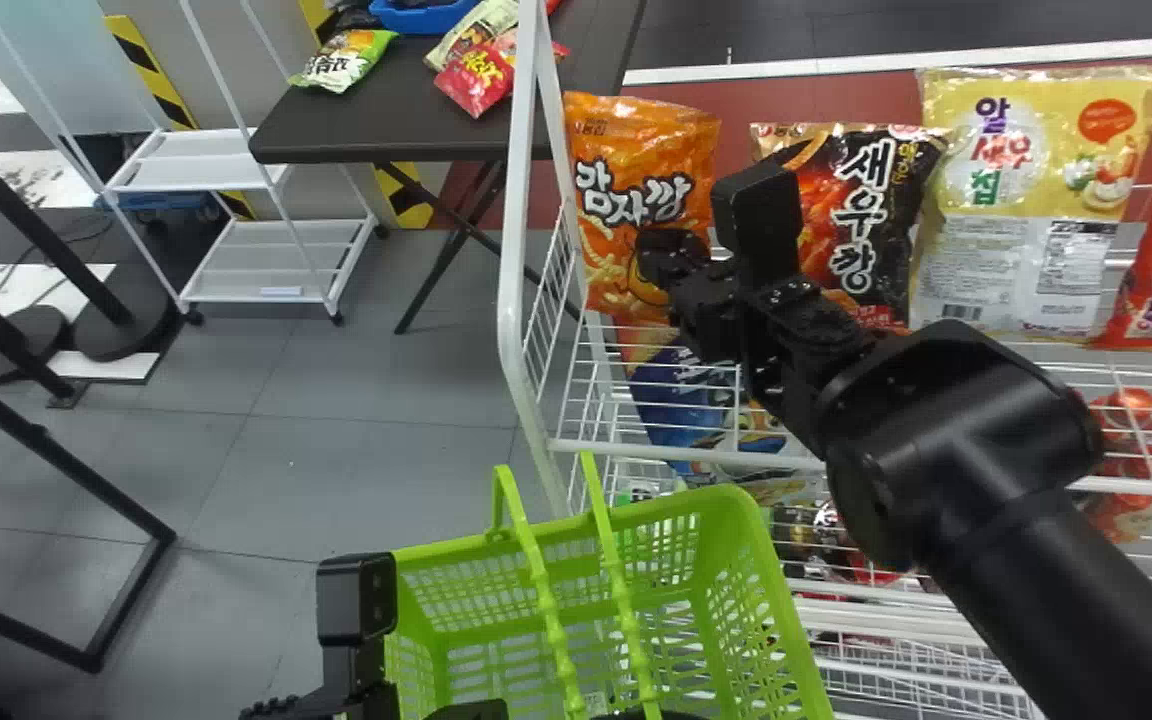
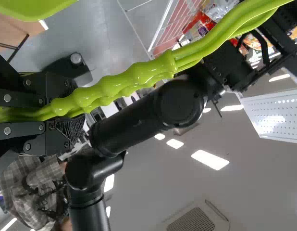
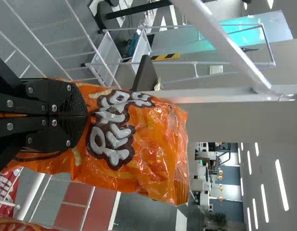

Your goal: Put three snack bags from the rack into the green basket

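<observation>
- green basket [image 1: 636,512]: plastic, smooth, semi-gloss, perf. walls
- basket handles [image 2: 115,86]: glossy plastic, smooth w/ rounded bumps
- orange bag [image 3: 158,144]: shiny plastic film, crinkled
- black bag [image 1: 866,200] + yellow bag [image 1: 996,240]: glossy film, wrinkly
- rack [image 1: 513,300]: white-coated metal wire, smooth, slight sheen
- right arm [image 1: 976,440]: blk, smooth, mostly matt
- table [image 1: 376,130]: dark top, smooth, approx. matt
- floor [image 1: 386,380]: gray, smooth, low sheen

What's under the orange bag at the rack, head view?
Blue bag, lower in the rack. The right arm covers its upper right part; whatever is behind the arm can't be seen.
</observation>
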Tool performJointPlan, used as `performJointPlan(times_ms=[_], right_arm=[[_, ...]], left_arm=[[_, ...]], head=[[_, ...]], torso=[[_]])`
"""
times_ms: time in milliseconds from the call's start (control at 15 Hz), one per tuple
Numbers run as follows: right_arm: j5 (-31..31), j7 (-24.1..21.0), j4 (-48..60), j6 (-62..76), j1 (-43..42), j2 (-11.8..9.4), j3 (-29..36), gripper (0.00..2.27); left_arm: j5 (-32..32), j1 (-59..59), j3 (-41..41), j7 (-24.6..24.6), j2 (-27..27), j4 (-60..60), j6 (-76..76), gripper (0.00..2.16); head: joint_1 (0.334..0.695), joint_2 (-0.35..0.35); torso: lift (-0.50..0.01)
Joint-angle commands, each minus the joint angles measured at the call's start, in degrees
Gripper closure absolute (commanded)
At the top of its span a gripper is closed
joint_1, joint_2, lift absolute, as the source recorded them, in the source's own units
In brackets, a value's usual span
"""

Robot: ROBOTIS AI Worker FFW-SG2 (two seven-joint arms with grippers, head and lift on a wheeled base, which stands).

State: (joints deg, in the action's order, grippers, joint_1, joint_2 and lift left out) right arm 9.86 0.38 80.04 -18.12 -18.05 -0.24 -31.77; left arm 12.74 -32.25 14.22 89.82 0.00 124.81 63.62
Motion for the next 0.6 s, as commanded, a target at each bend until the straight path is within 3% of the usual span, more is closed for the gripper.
performJointPlan(times_ms=[0,267,533], right_arm=[[-1.8,-0.9,7.5,-6.5,2.8,-1.5,0.4,2.25],[-2.1,-2.5,20.2,-17.2,7.7,-5.3,1.6,2.25],[-1.2,-2.5,31.1,-25.8,10.6,-7.8,2.5,2.25]], left_arm=[[0.0,0.0,0.4,0.7,-0.1,0.0,0.0,2.15],[0.0,1.4,1.4,0.7,-0.1,-0.4,0.2,2.15],[-0.3,3.5,1.5,0.7,-0.1,-1.5,0.2,2.15]], head=[[0.695,0.225],[0.695,0.207],[0.695,0.181]], torso=[[0.000],[0.000],[0.000]])
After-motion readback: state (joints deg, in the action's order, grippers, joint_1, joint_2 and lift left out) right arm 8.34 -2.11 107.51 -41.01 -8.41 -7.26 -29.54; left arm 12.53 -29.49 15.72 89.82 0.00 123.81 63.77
